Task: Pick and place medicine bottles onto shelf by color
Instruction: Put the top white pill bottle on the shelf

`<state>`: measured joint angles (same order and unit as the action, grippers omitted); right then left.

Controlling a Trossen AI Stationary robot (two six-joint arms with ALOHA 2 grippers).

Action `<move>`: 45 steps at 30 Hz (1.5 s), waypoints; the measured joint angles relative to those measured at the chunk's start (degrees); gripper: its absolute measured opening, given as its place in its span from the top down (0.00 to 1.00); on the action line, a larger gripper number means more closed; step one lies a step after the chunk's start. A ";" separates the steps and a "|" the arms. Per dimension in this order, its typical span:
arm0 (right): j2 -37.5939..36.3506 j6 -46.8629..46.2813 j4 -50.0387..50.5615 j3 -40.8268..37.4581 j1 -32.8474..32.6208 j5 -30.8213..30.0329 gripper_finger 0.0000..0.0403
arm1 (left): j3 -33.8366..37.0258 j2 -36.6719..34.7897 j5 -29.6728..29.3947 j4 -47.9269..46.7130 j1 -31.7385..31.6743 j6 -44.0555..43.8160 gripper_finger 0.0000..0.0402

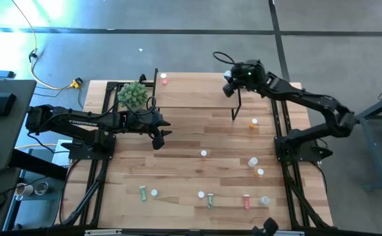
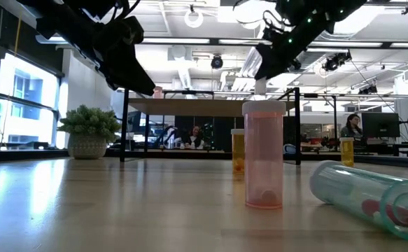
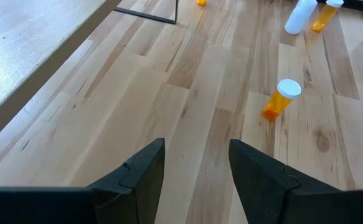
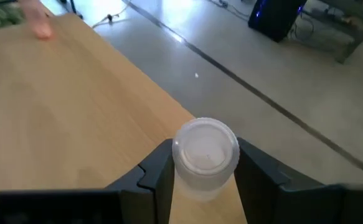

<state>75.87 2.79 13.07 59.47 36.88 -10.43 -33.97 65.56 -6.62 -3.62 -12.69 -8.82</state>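
Note:
The shelf (image 1: 197,92) stands at the table's far side, with one pink bottle (image 1: 164,79) on its left end. My right gripper (image 1: 230,85) is over the shelf's right end, shut on a clear bottle with a white cap (image 4: 205,149). My left gripper (image 1: 159,131) hovers open in front of the shelf's left part with nothing between its fingers (image 3: 137,180). An orange bottle (image 3: 279,99) stands on the table ahead of it. Several more bottles lie or stand on the near half of the table, among them a pink one (image 2: 263,154) and a clear one (image 2: 364,192). My right gripper pinches the clear bottle between its two fingers, on the sides of its body just under the white cap (image 4: 197,186). The fingers come slanting down from the table's right side. The bottle stands upright, cap up, lifted clear above the shelf's top (image 4: 75,106).
A potted plant (image 1: 133,95) stands by the shelf's left legs, close to my left arm. Loose bottles are spread over the table's right and near parts: orange (image 1: 253,122), white (image 1: 252,161), green (image 1: 142,193), red (image 1: 246,201). Bare wood lies in the middle.

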 joint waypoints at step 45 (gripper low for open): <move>4.18 -4.31 3.16 3.48 1.62 2.42 0.51 | 0.01 0.00 0.26 0.52 0.00 0.04 0.58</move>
<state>80.05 -1.52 16.23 62.95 38.50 -8.01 -33.96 65.56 -6.37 -3.10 -12.69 -8.78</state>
